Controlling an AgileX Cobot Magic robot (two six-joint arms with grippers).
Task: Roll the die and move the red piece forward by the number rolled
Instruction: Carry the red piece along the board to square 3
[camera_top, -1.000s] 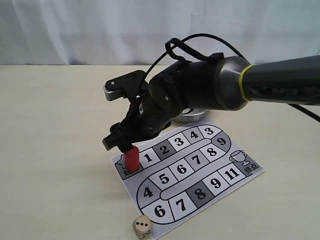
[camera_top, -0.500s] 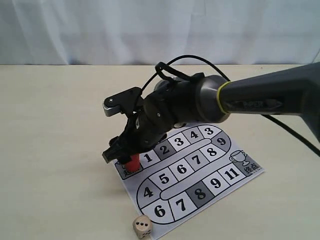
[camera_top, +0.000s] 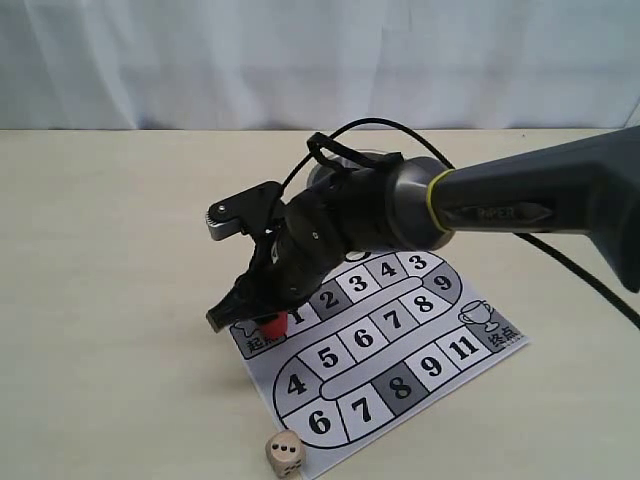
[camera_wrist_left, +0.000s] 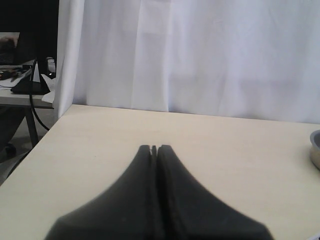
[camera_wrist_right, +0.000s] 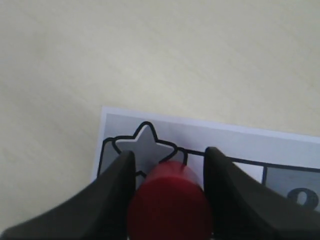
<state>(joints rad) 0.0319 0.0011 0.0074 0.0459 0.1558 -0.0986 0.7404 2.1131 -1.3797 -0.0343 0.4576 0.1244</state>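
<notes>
The red piece (camera_top: 271, 324) stands upright on the grey star square at the start corner of the numbered board (camera_top: 400, 350). My right gripper (camera_top: 255, 318) is lowered over it, one finger on each side. In the right wrist view the red piece (camera_wrist_right: 170, 205) fills the space between the fingers, with a slit of the star square showing beside it near the tips, and the right gripper (camera_wrist_right: 169, 155) is closed on it. The pale die (camera_top: 285, 453) lies on the table just off the board's near corner. The left gripper (camera_wrist_left: 154, 148) is shut on nothing, over bare table.
The right arm (camera_top: 480, 200) reaches in from the right and hides the board's far edge. The rim of a metal bowl (camera_wrist_left: 315, 150) shows at the edge of the left wrist view. A white curtain (camera_top: 300, 60) backs the table.
The right gripper has come down over the red piece, which now shows only as a small red patch beneath the fingers. The die and board have not moved.
</notes>
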